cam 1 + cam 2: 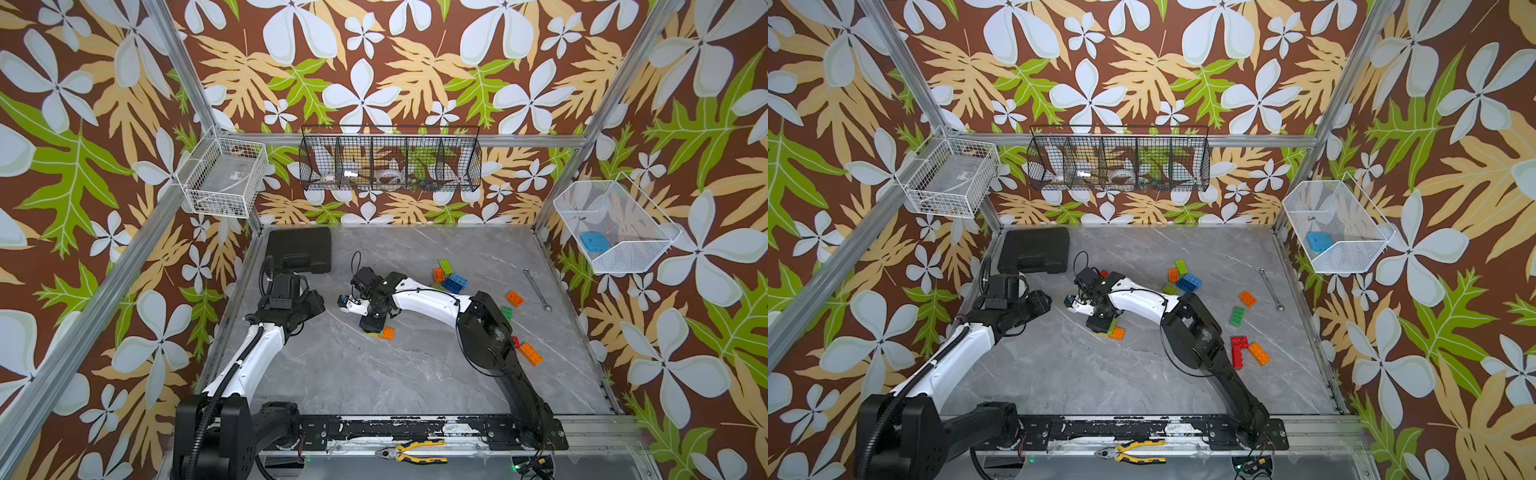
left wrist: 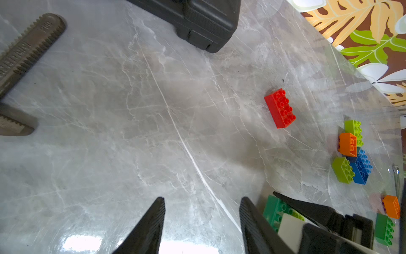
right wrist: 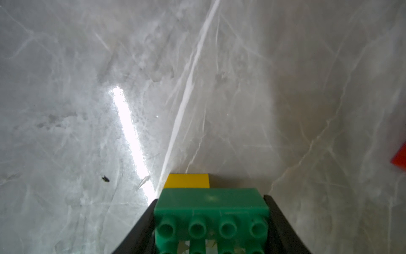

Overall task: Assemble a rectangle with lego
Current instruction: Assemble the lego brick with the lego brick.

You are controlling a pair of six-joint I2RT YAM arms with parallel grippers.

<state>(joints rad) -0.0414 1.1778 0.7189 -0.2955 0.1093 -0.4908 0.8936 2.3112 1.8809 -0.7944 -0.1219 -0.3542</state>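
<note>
Item, right claw [image 3: 210, 199]: closed on a dark green brick [image 3: 211, 212], held by its two ends, at mid-table [image 1: 332, 374]. Item, started build: a yellow brick [image 3: 186, 180] lies just beyond and below the green one, with an orange brick [image 1: 388, 333] beside it; we cannot tell whether the green one already touches them. Item, left claw [image 2: 202, 220]: open, empty, over bare table left of the build. Item, loose stock: a lime, orange and blue heap [image 1: 451, 276] far right of centre, a lone red brick [image 2: 280, 108], and a red-and-orange pair [image 1: 1246, 351] near right. We judge the step in hand to be adding the green brick to the build, with the rectangle barely begun. The next move calls for squaring it to its neighbours, pressing straight down, then releasing without dragging them.
</note>
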